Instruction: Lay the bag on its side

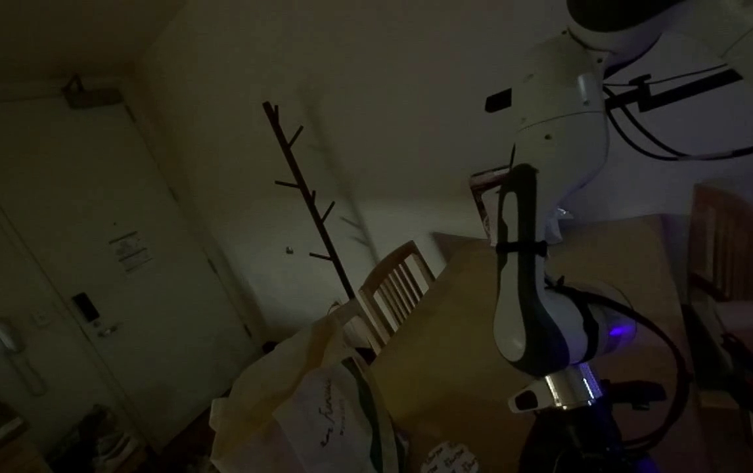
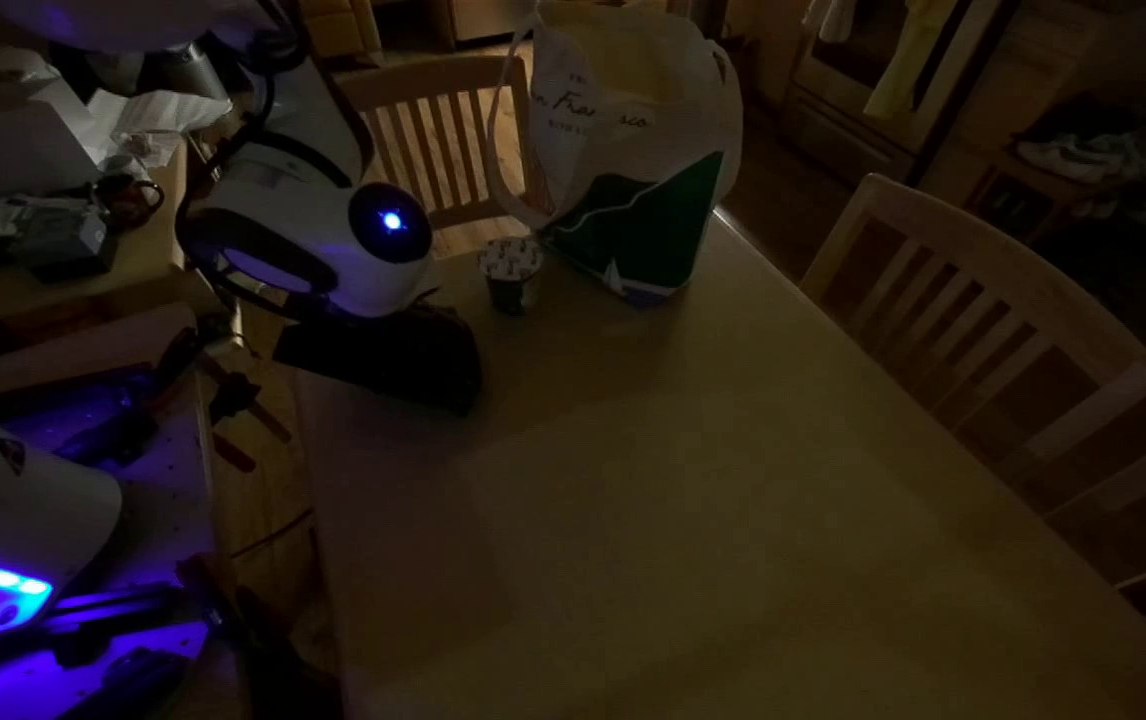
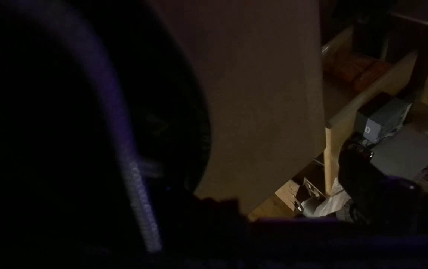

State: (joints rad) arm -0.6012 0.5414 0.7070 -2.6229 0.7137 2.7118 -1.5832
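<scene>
All three of my feeds are dim. In an exterior view, I see the coat rack (image 1: 314, 203) throw a soft shadow on the wall (image 1: 416, 131). In an exterior view, blue glare from the base lights (image 2: 3, 576) washes the mounting plate (image 2: 168, 510), a round joint light (image 2: 391, 221) burns bright, and the bag (image 2: 388, 360) reads pale. My wrist view's left side is black around a blurred, purple-lit strip (image 3: 118, 127).

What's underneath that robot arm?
A black shape, too dark to make out, shows below the arm in an exterior view, with the table beside it. The spot directly beneath is covered; whether the shape touches the table can't be told.
</scene>
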